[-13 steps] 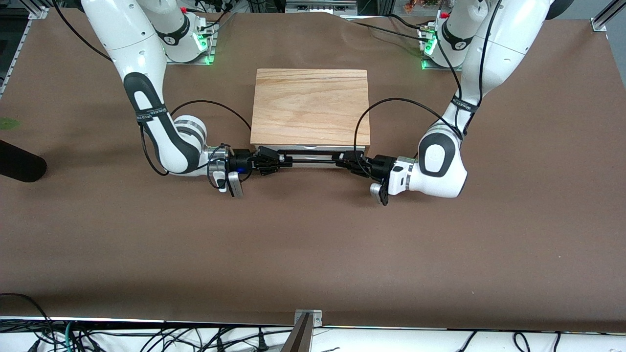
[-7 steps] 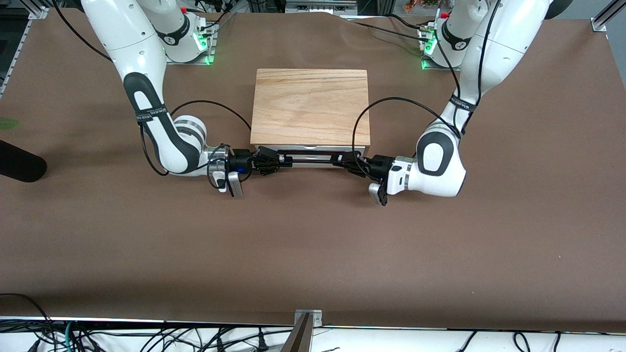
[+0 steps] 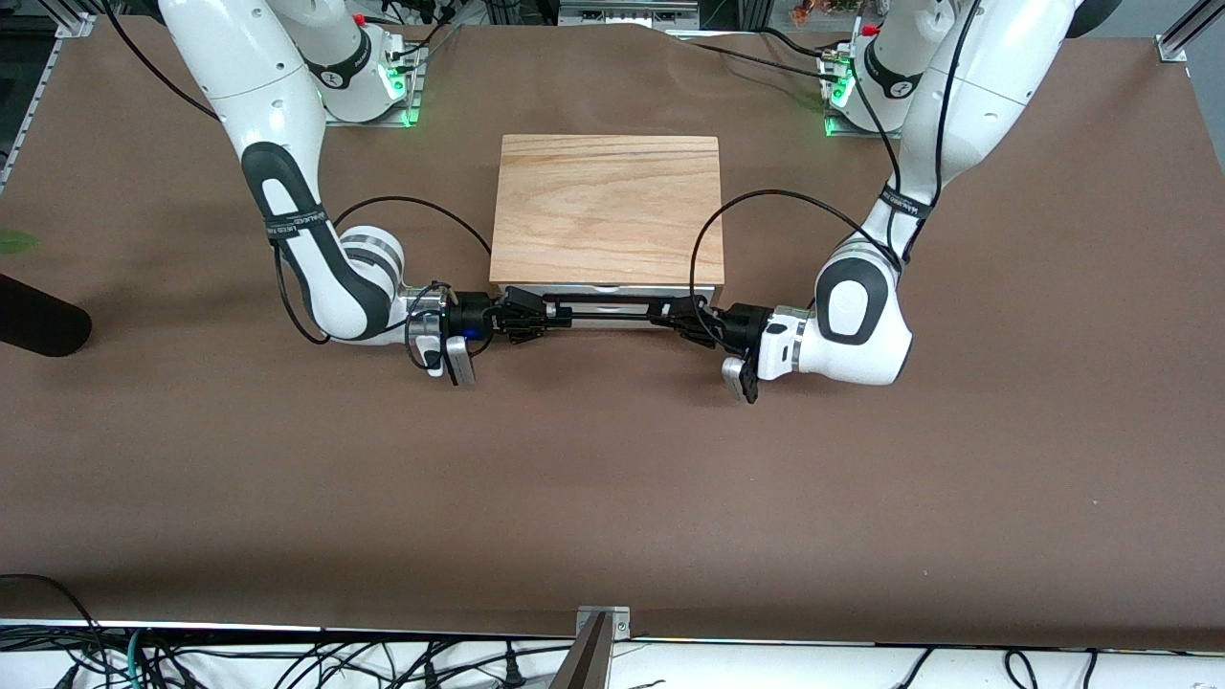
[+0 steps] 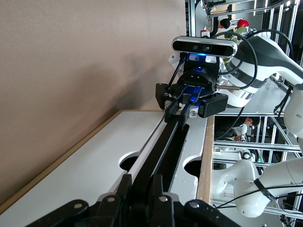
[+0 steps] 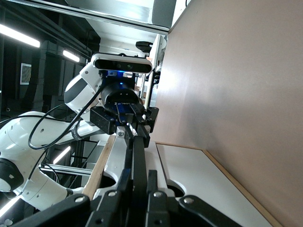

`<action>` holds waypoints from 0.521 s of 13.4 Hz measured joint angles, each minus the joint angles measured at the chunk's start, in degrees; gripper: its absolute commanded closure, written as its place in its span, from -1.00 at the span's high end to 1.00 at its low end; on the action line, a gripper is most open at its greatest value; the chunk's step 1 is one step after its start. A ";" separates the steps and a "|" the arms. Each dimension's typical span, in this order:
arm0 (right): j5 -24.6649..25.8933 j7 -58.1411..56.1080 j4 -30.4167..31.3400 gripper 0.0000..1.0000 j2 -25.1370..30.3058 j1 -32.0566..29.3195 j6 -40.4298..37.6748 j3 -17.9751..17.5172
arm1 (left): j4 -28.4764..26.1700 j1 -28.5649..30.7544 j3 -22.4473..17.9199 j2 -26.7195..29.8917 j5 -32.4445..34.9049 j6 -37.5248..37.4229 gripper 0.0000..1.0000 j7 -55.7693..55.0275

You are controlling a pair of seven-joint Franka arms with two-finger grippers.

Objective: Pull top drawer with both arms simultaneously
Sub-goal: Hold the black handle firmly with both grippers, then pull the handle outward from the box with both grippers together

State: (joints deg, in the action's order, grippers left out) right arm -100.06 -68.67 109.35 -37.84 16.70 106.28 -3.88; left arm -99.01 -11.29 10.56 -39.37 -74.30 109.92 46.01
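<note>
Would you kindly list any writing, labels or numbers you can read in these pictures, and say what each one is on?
Black band on the right arm: white lettering, too small to read.
Black band on the left arm: white lettering, too small to read.
Wooden box, top drawer and table: no writing visible.

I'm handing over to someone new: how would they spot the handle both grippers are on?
Find the light wooden box mid-table. On its white front facing the front camera runs a long black wire handle, the left gripper and right gripper shut on its ends. The front below carries no handle.
</note>
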 measured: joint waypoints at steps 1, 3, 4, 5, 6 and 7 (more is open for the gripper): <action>0.00 0.00 0.00 -1.00 0.00 -0.01 0.00 0.00 | 0.05 0.00 0.00 -0.02 0.00 0.00 -0.72 0.04; -0.08 0.00 -0.04 -1.00 -0.01 -0.06 0.04 0.00 | 0.32 -0.01 0.00 -0.18 0.00 -0.01 -0.72 0.08; -0.11 0.00 -0.13 -1.00 -0.01 -0.08 0.16 0.00 | 0.54 -0.01 -0.01 -0.30 0.00 -0.01 -0.72 0.08; -0.14 0.00 -0.35 -1.00 -0.06 -0.09 0.31 0.02 | 0.90 -0.01 -0.05 -0.48 0.00 -0.01 -0.71 0.08; -0.16 0.00 -0.68 -1.00 -0.17 -0.11 0.44 0.08 | 1.51 -0.01 -0.09 -0.78 0.01 -0.01 -0.71 0.08; -0.30 0.12 -1.04 -1.00 -0.23 -0.15 0.62 0.13 | 2.21 -0.01 -0.13 -1.16 0.01 0.01 -0.71 0.08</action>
State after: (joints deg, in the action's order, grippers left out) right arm -100.36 -68.55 108.31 -38.07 16.55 106.90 -3.74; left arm -96.80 -11.30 10.43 -40.52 -74.29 109.92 46.09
